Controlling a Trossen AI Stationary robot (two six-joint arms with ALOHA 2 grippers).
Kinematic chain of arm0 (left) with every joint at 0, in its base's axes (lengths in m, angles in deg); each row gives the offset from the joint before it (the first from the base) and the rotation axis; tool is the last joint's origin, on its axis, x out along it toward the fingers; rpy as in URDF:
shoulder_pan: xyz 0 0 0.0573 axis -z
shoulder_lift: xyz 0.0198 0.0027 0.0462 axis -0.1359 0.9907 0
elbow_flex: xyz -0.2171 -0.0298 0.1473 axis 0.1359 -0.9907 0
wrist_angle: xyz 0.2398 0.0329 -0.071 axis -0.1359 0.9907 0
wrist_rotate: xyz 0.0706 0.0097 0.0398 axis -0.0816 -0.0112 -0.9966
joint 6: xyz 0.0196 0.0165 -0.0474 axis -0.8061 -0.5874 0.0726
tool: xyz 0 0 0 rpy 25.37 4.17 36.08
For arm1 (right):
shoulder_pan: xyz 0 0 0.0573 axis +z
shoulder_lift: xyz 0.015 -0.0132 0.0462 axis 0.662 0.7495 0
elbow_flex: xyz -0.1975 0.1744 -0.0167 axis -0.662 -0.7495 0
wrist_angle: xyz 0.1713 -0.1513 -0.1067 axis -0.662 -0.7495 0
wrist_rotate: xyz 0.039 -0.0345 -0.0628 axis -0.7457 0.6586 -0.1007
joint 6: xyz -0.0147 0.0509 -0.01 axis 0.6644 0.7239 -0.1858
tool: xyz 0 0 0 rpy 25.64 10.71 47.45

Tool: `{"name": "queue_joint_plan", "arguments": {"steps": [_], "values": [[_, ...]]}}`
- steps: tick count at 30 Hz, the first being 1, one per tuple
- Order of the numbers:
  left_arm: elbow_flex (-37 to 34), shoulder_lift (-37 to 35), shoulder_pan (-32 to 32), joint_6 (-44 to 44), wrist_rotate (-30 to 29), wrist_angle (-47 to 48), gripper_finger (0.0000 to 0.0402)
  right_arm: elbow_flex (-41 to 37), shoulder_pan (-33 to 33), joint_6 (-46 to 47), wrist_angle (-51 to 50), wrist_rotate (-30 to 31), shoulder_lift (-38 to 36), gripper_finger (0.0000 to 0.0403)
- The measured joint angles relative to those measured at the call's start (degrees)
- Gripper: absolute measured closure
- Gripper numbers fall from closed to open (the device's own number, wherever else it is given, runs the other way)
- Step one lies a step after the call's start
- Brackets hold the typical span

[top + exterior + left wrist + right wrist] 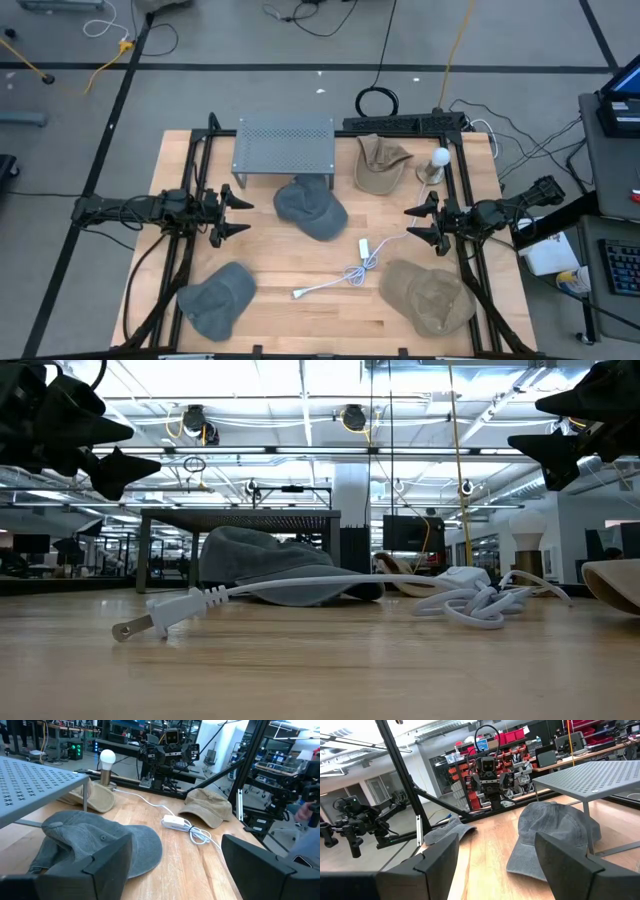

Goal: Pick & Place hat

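Several hats lie on the wooden table. A grey cap (310,208) sits in the middle, its crown at the near edge of a grey perforated shelf (285,145). A second grey cap (215,297) lies near left, a tan cap (380,163) far right and another tan cap (428,295) near right. My left gripper (240,215) hovers open at the table's left side, level, pointing at the middle grey cap (95,842). My right gripper (418,225) hovers open at the right side, facing the same cap (555,835). Neither gripper holds anything.
A white power cord with plug (350,272) lies coiled between the middle cap and the near-right tan cap. A lamp bulb (438,163) stands at the far right. Black frame rails (190,180) run along both sides of the table.
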Motion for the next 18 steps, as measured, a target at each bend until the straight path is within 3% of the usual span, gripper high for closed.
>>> {"name": "queue_joint_plan", "arguments": {"steps": [18], "values": [[0.01,-0.02,0.02,0.00,0.01,0.00,0.0075,0.00,0.02,0.00,0.02,0.00,0.00,0.0149]]}}
